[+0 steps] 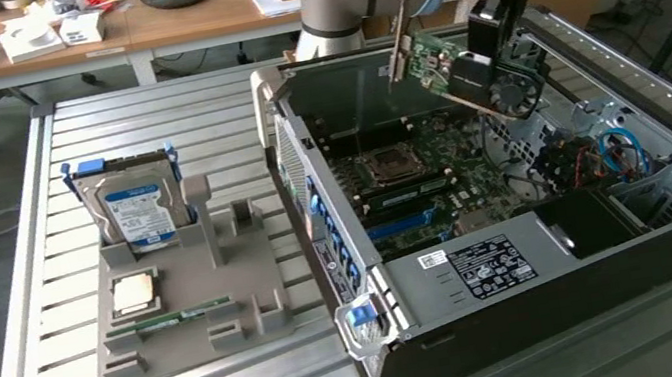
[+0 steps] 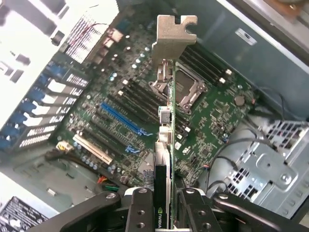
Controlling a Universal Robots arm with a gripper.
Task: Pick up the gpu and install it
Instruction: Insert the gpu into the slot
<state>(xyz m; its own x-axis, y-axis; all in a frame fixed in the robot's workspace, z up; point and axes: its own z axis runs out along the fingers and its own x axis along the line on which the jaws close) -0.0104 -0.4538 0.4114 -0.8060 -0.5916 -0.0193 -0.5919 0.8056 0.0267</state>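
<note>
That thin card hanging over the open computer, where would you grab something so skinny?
Across its two flat faces, as the pincer does now. The gpu is very slim edge-on, so squeezing both broad sides gives the surest hold. Come in at the end away from its metal bracket, which leaves the bracket free above the motherboard.

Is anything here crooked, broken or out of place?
Only the graphics card: it hangs tilted in the air above the open computer case, clamped in the gripper, not plugged into any slot. Nothing looks spilled or broken.
</note>
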